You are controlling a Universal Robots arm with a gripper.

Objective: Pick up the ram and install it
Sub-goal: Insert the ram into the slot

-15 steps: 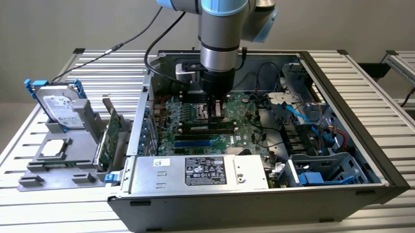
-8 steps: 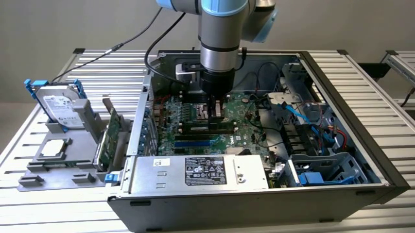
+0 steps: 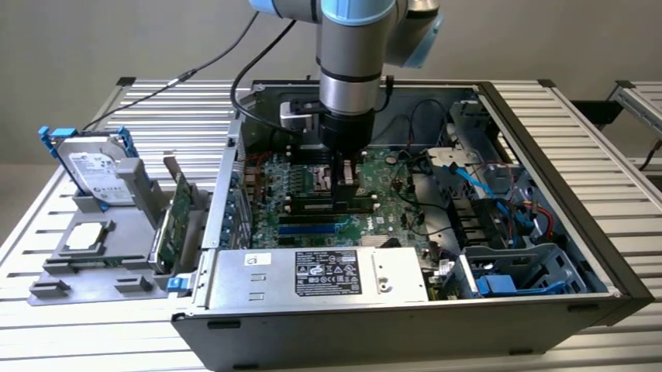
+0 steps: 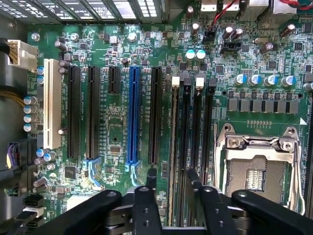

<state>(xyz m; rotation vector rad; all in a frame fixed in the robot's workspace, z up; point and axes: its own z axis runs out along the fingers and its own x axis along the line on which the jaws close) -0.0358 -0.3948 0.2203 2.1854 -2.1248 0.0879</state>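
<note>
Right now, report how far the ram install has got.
Done: the gripper is down inside the case, right over the black memory slots. In hand: I cannot tell whether it holds the ram. Left: seating; no slot shows a stick clearly pressed home.

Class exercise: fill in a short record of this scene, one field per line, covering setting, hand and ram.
setting: open computer case on a slatted table
hand: open, low over the memory slots
ram: apparently the thin green strip edge-on in a slot under the hand; seating unclear
outside case: hard drive and expansion card, at exterior view's left
</note>
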